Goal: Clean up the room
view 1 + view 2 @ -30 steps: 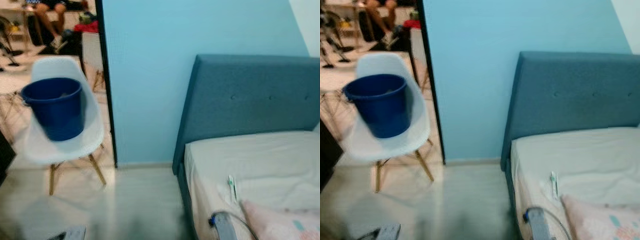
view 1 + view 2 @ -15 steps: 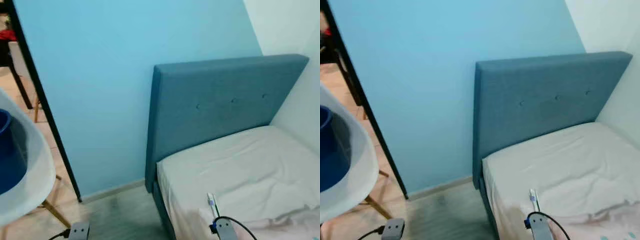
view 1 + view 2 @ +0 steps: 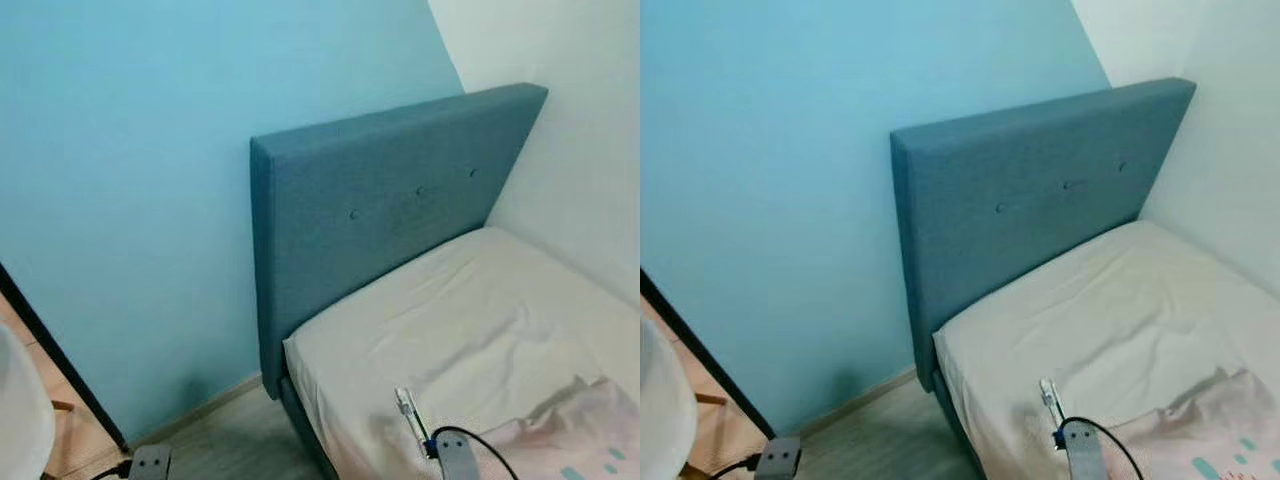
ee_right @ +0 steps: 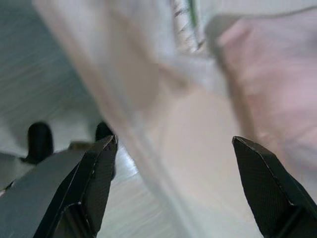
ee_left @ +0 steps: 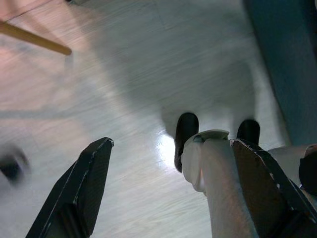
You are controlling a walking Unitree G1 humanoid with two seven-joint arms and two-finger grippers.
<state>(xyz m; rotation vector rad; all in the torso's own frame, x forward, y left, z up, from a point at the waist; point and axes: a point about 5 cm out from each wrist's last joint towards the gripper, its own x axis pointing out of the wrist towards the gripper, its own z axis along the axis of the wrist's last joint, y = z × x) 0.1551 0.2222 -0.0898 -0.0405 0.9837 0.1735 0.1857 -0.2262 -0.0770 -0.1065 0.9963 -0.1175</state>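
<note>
Where spread right fingers [image 4: 101, 171] hover, toothbrush [image 3: 406, 410] just beyond.

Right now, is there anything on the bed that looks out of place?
Yes. A toothbrush lies loose on the white sheet near the bed's edge, beside a pink patterned cloth bunched at the foot. A toothbrush like that does not belong on a bed.

I see the bed [image 3: 480, 320] ahead on my right, its headboard [image 3: 390, 200] against the wall [image 3: 130, 200] behind. A toothbrush [image 3: 408, 412] lies on the mattress near the front, a pillow [image 3: 580, 440] to its right. The chair [image 3: 20, 420] sits far left on the floor [image 3: 220, 445].
</note>
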